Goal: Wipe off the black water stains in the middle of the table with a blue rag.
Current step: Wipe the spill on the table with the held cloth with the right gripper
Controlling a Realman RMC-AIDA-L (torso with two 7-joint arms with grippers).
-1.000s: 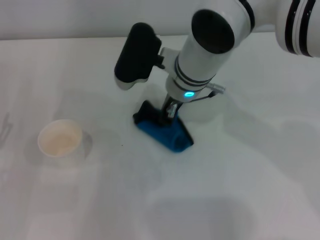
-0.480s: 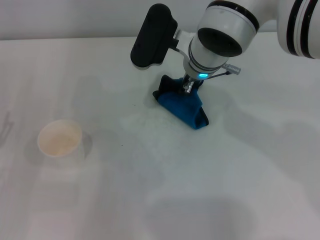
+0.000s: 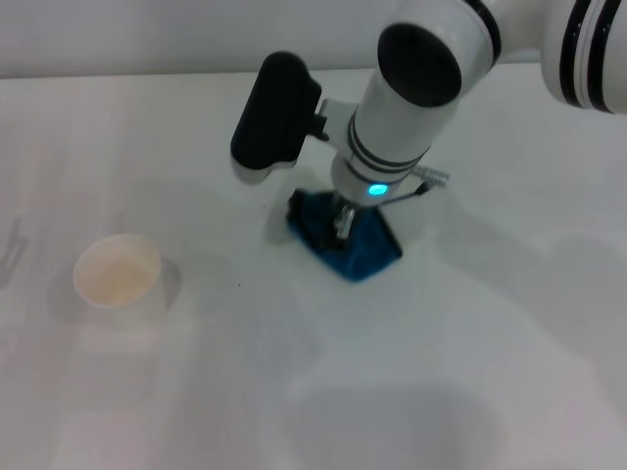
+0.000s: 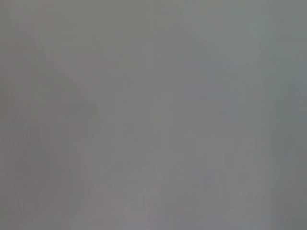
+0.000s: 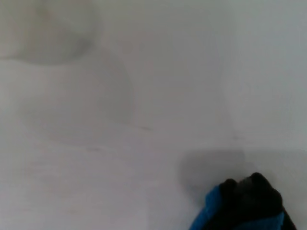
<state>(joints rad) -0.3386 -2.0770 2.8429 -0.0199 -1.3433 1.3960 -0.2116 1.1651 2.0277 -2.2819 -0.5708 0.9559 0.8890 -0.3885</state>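
You see white paper cup point(image 3: 118, 273) standing upright, mouth open toward you, pale inside, at left side of head view. Faint shadow falls just beside it, on its right. Cup stands alone, nothing touching it.

Table point(image 3: 470, 372) centre: our right arm and the blue rag point(image 3: 355, 247) block it.
Left side: we see a paper cup point(image 3: 118, 271) standing alone.
Near edge, right side: open.
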